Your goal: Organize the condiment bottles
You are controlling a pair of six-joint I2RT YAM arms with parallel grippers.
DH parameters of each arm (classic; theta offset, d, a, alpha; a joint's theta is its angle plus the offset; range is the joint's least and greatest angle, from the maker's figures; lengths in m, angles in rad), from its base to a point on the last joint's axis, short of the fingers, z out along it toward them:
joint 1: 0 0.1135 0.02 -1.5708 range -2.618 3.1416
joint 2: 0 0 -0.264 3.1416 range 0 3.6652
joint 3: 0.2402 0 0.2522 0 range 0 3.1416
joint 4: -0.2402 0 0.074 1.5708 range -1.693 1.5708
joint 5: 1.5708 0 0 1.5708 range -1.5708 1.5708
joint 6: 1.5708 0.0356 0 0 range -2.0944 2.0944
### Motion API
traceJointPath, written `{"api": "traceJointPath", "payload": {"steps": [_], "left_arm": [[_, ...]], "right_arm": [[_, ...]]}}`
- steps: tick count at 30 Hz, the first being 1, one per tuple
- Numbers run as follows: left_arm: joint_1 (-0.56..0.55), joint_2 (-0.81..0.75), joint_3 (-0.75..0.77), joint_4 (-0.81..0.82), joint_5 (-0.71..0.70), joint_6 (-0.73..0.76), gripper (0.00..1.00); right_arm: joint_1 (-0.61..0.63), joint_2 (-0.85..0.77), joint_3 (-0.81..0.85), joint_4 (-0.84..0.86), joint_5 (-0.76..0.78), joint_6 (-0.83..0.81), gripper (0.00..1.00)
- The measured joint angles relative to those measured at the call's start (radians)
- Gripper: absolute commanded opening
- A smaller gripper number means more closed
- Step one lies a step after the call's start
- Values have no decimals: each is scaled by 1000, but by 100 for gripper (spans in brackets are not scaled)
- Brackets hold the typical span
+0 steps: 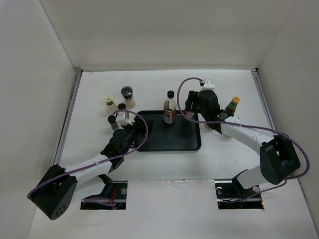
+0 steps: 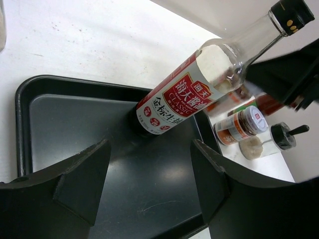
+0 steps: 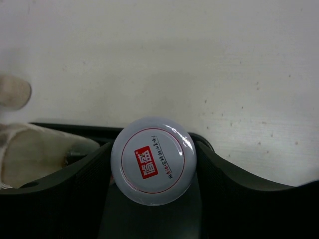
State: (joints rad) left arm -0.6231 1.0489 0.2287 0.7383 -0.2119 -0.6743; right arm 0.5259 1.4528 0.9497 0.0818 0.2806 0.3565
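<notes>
A tall clear black-capped bottle point(image 1: 169, 110) stands at the back edge of the flat black tray point(image 1: 184, 142); in the left wrist view it point(image 2: 199, 84) stands ahead of my fingers. My left gripper point(image 1: 130, 130) point(image 2: 149, 149) is open and empty over the tray's left part. My right gripper point(image 1: 191, 107) point(image 3: 152, 149) is shut on a white-lidded spice jar point(image 3: 152, 160) point(image 2: 239, 125) by the tray's back right corner. A red yellow-capped sauce bottle point(image 1: 232, 105) stands right of it. Glass jars with a yellow lid point(image 1: 110, 104) and dark lids point(image 1: 128, 94) point(image 1: 113, 122) stand left of the tray.
A small black-capped jar with white contents point(image 2: 276, 138) stands just right of the tray point(image 2: 75, 124). White walls close in the table on three sides. The tray's dark rim point(image 3: 60, 128) shows behind the held jar.
</notes>
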Motion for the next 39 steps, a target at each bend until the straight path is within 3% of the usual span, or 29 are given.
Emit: {"api": "traceJointPath", "payload": {"steps": [6,18,23,30,31,32,35,37,39], "left_arm": [[-8,0,0,0,-1,0,64],[-19,0,0,0,-1,0,64],[-21,0,0,0,-2,0,64],[-23,2,0,0,-1,0,64],[-23,2,0,0,-1,0,64],[-23,2,0,0,-1,0,64],[-26,2,0,0,-2,1,64],[-26,2,0,0,-2,0,64],[-26,2,0,0,-2,0,64]], "right_arm": [[27,3,-78,-7,3,19,51],[45,76,-83,62,54,23,54],[51,105,-84,71,84,13,71],[58,68,-83,107,93,5,84],[58,45,-83,104,93,3,81],[58,16,-83,99,93,1,72],[45,-98,-83,75,93,-13,25],[8,-187,-77,51,97,-11,20],[-64,-260,-53,14,127,-6,25]]}}
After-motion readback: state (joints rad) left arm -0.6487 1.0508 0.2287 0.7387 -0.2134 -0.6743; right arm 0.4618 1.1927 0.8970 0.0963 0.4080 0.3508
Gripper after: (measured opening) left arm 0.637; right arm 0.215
